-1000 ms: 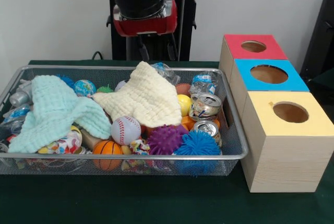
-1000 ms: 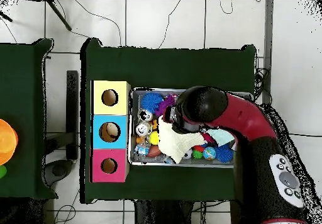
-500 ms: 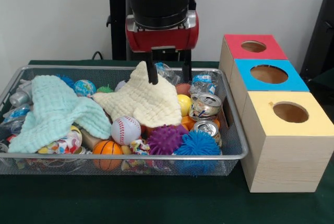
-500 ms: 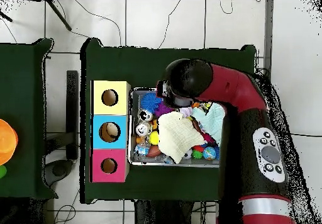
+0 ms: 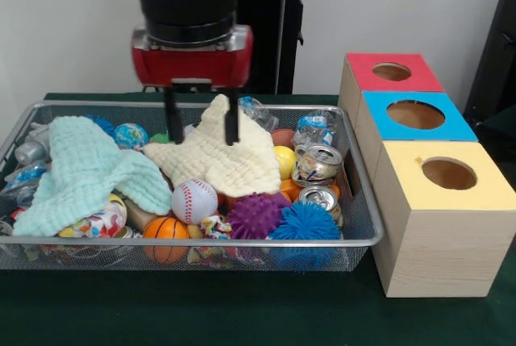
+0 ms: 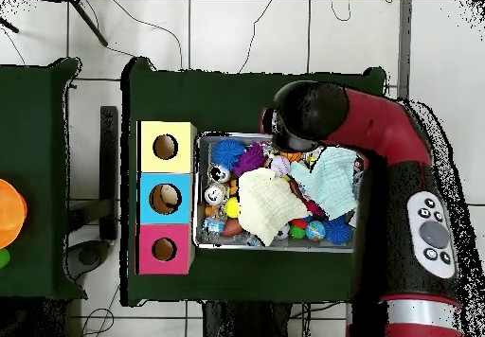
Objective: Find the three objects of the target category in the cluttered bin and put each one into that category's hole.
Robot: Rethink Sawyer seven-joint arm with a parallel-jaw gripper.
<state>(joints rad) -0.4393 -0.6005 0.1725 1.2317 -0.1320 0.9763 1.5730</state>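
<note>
The wire bin [image 5: 359,225] is sitting on the green worktop [image 5: 242,314] and is holding a heap of mixed things. Two cans [image 5: 318,160] are lying at its end nearest the boxes, one behind the other, with a crushed clear bottle [image 5: 314,127] just behind them. Two cloths are covering much of the heap: a pale yellow cloth [image 5: 222,152] in the middle and a mint cloth [image 5: 81,168] at the opposite end. Balls are showing along the front: a baseball [image 5: 194,200], a small basketball [image 5: 165,235], a purple spiky ball [image 5: 255,215], a blue spiky ball [image 5: 305,223] and a yellow ball [image 5: 284,160].

Three wooden boxes are standing in a row beside the bin, each with one round hole: red-topped [image 5: 391,72], blue-topped [image 5: 415,114] and yellow-topped [image 5: 447,174].

My arm is reaching straight down over the bin, and my jaws [image 5: 201,124] are hanging spread apart, holding nothing, over the front part of the heap, near the baseball.
</note>
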